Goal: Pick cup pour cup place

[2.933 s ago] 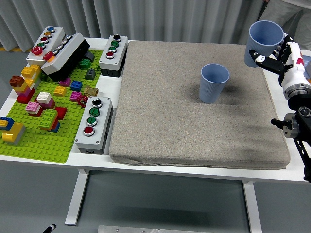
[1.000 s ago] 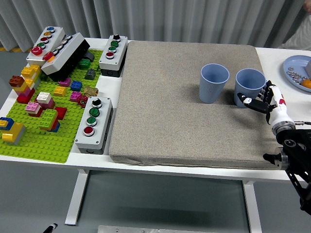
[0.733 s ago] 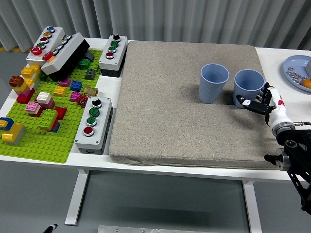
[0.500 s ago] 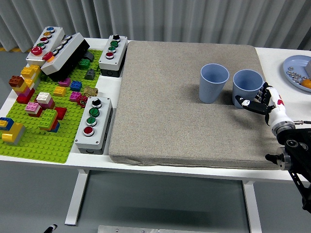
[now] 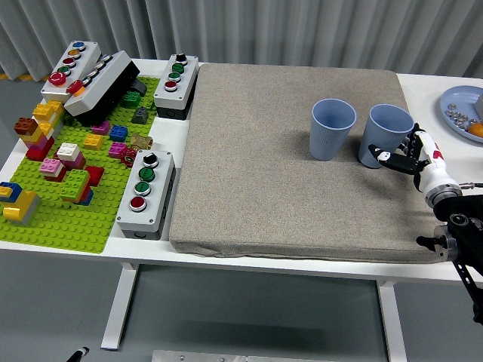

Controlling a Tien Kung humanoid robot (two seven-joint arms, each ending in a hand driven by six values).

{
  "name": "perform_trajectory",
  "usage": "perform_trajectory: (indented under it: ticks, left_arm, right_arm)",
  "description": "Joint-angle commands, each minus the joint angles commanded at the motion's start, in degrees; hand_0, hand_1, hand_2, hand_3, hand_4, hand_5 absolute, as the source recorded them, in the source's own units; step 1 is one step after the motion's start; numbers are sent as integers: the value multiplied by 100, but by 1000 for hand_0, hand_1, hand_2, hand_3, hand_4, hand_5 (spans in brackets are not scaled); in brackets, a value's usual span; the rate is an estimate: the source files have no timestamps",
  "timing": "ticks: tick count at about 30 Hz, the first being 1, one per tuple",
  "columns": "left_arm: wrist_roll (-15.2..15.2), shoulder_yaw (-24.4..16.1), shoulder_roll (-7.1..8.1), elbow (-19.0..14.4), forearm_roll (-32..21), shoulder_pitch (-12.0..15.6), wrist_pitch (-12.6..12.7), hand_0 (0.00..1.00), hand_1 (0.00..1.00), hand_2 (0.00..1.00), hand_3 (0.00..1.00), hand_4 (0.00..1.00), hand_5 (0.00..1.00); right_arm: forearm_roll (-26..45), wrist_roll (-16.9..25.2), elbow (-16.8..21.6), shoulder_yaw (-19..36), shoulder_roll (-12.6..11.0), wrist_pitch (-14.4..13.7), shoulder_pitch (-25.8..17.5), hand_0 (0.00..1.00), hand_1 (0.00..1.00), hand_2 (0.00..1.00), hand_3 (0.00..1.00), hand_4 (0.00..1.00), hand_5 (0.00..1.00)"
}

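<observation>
Two blue ribbed cups are on the grey mat [image 5: 287,188]. One cup [image 5: 332,128] stands upright right of the mat's middle, with nothing touching it. The second cup [image 5: 383,134] is just to its right, a small gap between them, and leans a little. My right hand [image 5: 404,157] comes in from the right edge, its fingers wrapped around this cup's lower right side. I cannot see inside either cup well enough to tell what they hold. The left arm is out of view.
A green brick baseplate [image 5: 68,226] with several coloured bricks fills the left side. Grey button boxes [image 5: 147,192] [image 5: 176,84] [image 5: 70,68] stand along the mat's left edge and at the back left. A blue plate [image 5: 462,105] with small items sits at the right edge.
My right hand brought the second cup down from high at the back right to the mat beside the first cup. In the last half second the cup shifted slightly right and leaned.
</observation>
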Motion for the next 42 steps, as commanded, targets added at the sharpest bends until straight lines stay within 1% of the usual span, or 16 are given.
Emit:
perform_trajectory:
  ticks: [12, 13, 32, 36, 42]
  left_arm:
    - [-1, -3, 1, 0, -5, -15, 0, 836, 809, 884, 805, 635, 998]
    - [0, -7, 0, 0, -1, -14, 0, 836, 809, 884, 805, 636, 998]
    - [6, -38, 1, 0, 16, 5, -1, 837, 808, 883, 805, 637, 998]
    - [7, -44, 0, 0, 17, 21, 1, 837, 808, 883, 805, 637, 998]
    - [10, -53, 3, 0, 12, 45, 1, 837, 808, 883, 805, 636, 998]
  right_arm:
    - [-55, -29, 36, 22, -17, 47, 0, 959, 894, 945, 973, 796, 97]
    - [-58, -30, 40, 26, -15, 50, -3, 959, 897, 941, 973, 800, 113]
    - [-157, -111, 212, 97, -81, 67, -86, 965, 897, 942, 974, 803, 114]
    - [-168, -135, 278, 97, -121, 80, -132, 965, 897, 942, 974, 803, 114]
    - [-178, -205, 573, 121, -268, 105, -340, 967, 898, 943, 975, 803, 115]
